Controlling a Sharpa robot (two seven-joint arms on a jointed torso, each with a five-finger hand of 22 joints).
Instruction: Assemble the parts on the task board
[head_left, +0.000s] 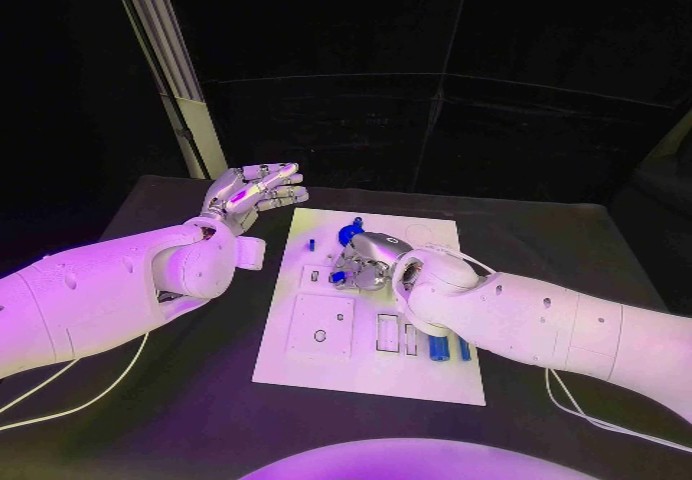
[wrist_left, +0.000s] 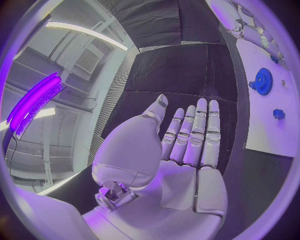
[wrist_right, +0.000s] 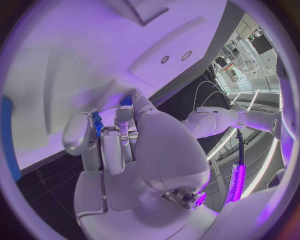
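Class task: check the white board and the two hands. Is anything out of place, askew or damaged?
Nothing stands out. The white task board lies flat on the black table. The right hand grips a small blue part over it; the left hand hovers open beside it.

We see two smooth white arms with small dark screw holes, thin white cables trailing beneath them, ending in a silver segmented left hand (head_left: 255, 195) and right hand (head_left: 369, 260).

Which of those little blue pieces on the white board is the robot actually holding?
The small blue part under the right hand, mid-board: its fingers close round it. The blue gear behind it and the blue bars at the board's near edge lie untouched.
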